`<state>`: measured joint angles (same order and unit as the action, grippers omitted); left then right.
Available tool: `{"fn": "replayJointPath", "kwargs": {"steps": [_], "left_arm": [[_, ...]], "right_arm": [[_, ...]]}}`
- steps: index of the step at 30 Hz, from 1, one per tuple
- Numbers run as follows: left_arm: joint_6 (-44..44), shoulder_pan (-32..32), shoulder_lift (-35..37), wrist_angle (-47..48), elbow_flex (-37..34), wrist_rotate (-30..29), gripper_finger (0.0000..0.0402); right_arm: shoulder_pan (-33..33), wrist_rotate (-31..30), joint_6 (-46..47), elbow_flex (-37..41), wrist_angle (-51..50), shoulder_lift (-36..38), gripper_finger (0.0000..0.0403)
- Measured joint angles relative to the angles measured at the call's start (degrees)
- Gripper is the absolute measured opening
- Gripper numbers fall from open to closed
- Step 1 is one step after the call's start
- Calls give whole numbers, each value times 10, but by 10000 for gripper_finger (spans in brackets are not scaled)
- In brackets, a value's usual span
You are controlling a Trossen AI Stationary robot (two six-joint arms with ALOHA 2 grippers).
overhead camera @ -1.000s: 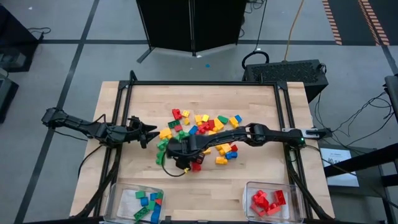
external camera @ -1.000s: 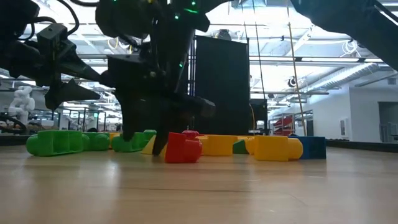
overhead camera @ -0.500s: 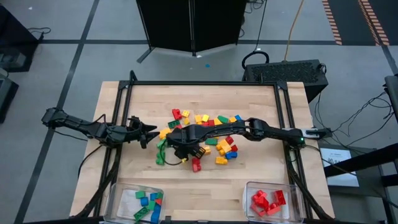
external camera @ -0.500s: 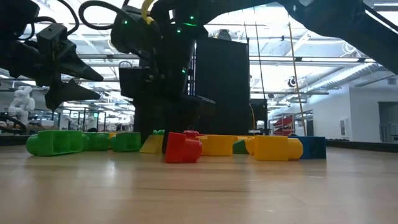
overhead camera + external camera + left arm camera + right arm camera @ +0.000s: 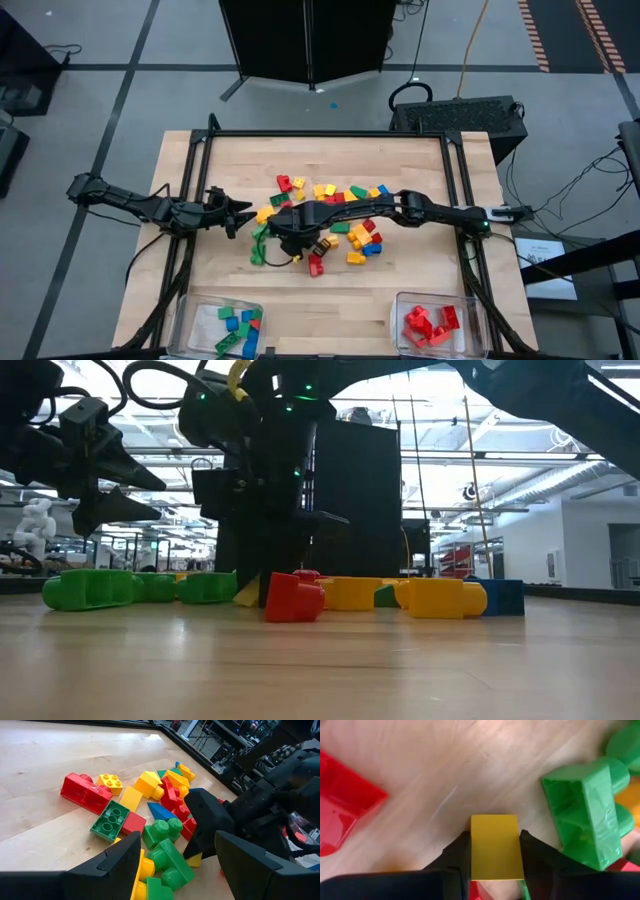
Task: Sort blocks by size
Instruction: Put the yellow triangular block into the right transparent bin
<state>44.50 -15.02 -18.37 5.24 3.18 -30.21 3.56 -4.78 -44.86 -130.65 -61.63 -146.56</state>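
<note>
The blocks (image 5: 335, 212) lie in a loose pile of red, yellow, green and blue pieces mid-table. My right gripper (image 5: 291, 236) stands at the pile's near left edge, pointing down, shut on a small yellow block (image 5: 494, 846). A green block (image 5: 587, 815) and a red block (image 5: 342, 802) lie on the wood on either side of it. My left gripper (image 5: 241, 212) hovers open to the left of the pile, its fingers (image 5: 115, 865) wide apart and holding nothing. My right gripper pinches the yellow block's two opposite sides (image 5: 475, 851) between its two fingers (image 5: 534, 854). The fingers come from above, pointing steeply down. In the low view the yellow block (image 5: 246, 592) reaches down to the table top under the gripper.
A clear bin (image 5: 225, 328) with blue, green and red blocks stands at the near left edge, and another clear bin (image 5: 432, 322) with red blocks at the near right. A lone red block (image 5: 315, 265) lies just near of the right gripper. A black frame (image 5: 330, 135) borders the table.
My right gripper has moved a little toward the table's far edge, off the lone red block, rolled about its own axis, and closed its fingers on the yellow block.
</note>
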Motion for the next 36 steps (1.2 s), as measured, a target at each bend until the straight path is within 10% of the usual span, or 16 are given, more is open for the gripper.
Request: {"fn": "replayJointPath", "kwargs": {"steps": [11,21,36], "left_arm": [[1,0,0,0,0,0,255],[2,0,0,-2,0,1,255],[2,0,0,-15,-2,1,255]], "right_arm": [[26,-24,164,-36,-70,64,116],[116,5,576,-44,-218,207,116],[420,-113,1187,84,-283,322,116]]}}
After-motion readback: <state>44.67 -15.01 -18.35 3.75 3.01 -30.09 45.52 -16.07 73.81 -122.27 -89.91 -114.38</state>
